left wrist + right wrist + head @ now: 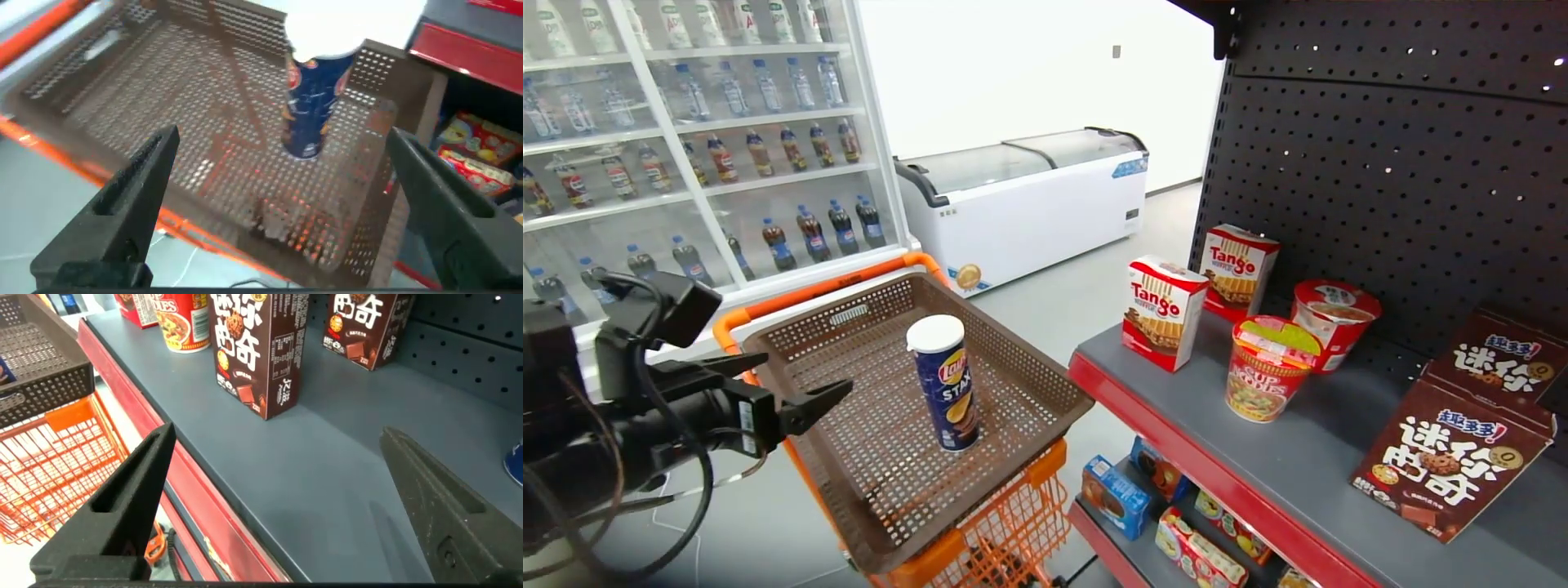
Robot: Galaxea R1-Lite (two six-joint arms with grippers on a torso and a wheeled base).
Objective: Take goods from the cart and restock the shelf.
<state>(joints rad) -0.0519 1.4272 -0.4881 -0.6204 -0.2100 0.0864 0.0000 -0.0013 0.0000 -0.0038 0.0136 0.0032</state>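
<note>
Left gripper (807, 371), spread wide, faces the upright can (947, 384) in the cart (1023, 353). An off-centre closure could topple it. Right gripper (278, 433) is also wide.

In the left wrist view the chips can (310, 98) loses its lid to white glare, and its print is too blurred to make out. In the right wrist view the nearer chocolate biscuit box (252, 355), the farther chocolate biscuit box (364, 327) and the cup noodles (184, 327) are cut off by the picture's edge; a blue thing (516, 461) at another edge shows too little to name. In the head view a blue box (1115, 494) lies partly hidden under the shelf (1201, 408), and the brown basket (882, 490) covers most of the orange wire basket (1005, 531)
</note>
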